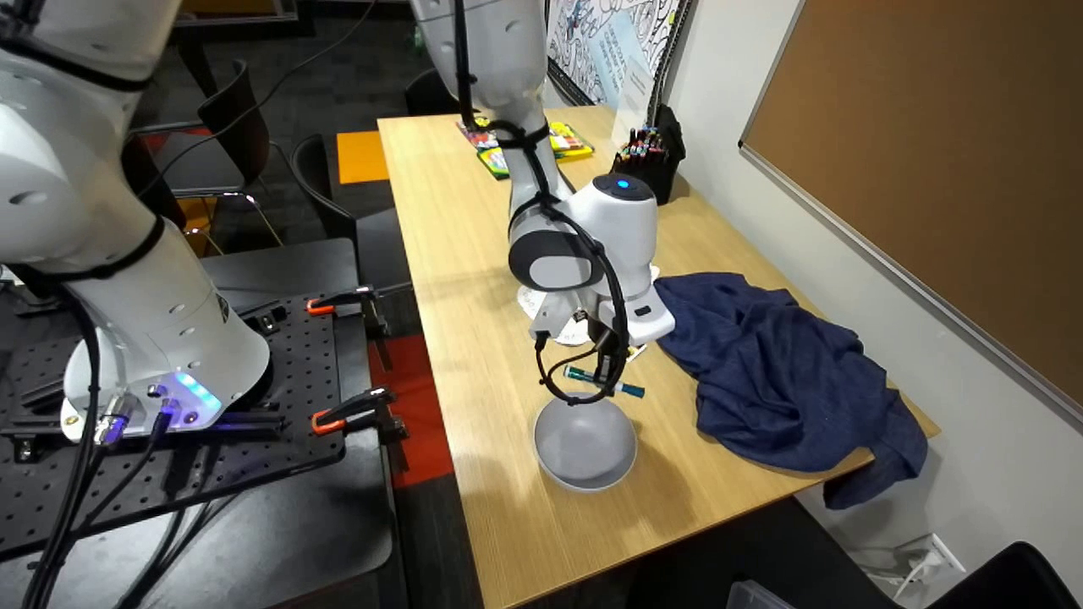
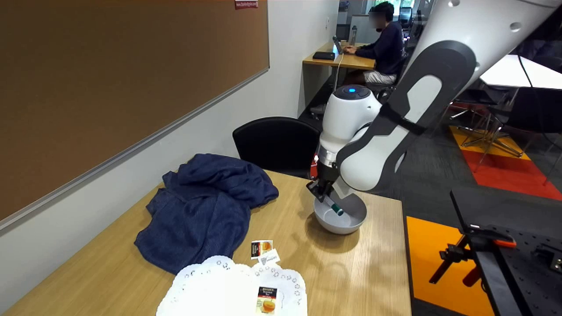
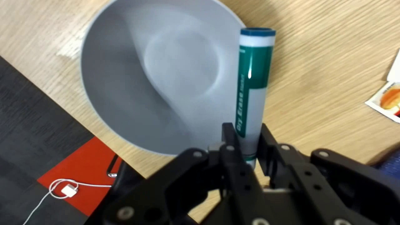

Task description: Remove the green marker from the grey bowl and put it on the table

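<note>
The green marker [image 1: 630,390] has a white barrel, a green label and blue-green ends; it also shows in an exterior view [image 2: 336,208] and in the wrist view [image 3: 254,78]. My gripper [image 3: 245,131] is shut on the marker near one end, with most of its length sticking out past the fingertips. In both exterior views the gripper [image 1: 606,372] [image 2: 322,191] holds it above the table, close over the bowl's rim. The grey bowl [image 1: 585,448] [image 2: 340,227] [image 3: 181,65] stands upright on the wooden table [image 1: 508,541] [image 2: 373,281]. Its visible inside holds nothing.
A dark blue cloth [image 1: 778,381] [image 2: 206,210] lies along the wall side. White doilies [image 2: 210,294] and tea packets [image 2: 262,249] lie nearby. A black pen holder [image 1: 647,165] and colourful boxes [image 1: 563,142] stand farther along. The table edge runs near the bowl.
</note>
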Robot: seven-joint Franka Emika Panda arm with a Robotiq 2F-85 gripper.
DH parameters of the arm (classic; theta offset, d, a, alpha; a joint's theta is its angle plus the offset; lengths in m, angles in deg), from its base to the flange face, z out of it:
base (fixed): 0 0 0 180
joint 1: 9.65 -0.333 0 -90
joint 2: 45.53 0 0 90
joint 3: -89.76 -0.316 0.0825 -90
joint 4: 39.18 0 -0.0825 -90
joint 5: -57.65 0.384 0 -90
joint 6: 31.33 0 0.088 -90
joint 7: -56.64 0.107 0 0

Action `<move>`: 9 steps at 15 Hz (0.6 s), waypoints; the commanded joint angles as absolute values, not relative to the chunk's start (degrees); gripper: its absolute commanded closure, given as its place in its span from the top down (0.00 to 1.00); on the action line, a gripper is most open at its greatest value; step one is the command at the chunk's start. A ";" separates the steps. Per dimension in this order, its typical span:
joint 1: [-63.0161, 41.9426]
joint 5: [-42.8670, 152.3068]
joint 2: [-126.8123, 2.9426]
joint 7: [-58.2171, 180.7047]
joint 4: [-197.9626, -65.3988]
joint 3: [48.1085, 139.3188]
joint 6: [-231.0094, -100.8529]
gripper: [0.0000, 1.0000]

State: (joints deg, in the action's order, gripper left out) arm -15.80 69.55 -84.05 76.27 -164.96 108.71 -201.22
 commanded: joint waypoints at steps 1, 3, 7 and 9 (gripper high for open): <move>-18.53 65.09 -79.77 75.07 -167.18 109.16 -201.93 0.05; -18.16 61.63 -79.00 72.06 -165.92 107.06 -199.03 0.05; -15.95 57.70 -79.57 66.09 -163.55 101.15 -194.97 0.05; -15.04 56.19 -80.58 62.53 -162.35 98.50 -193.19 0.05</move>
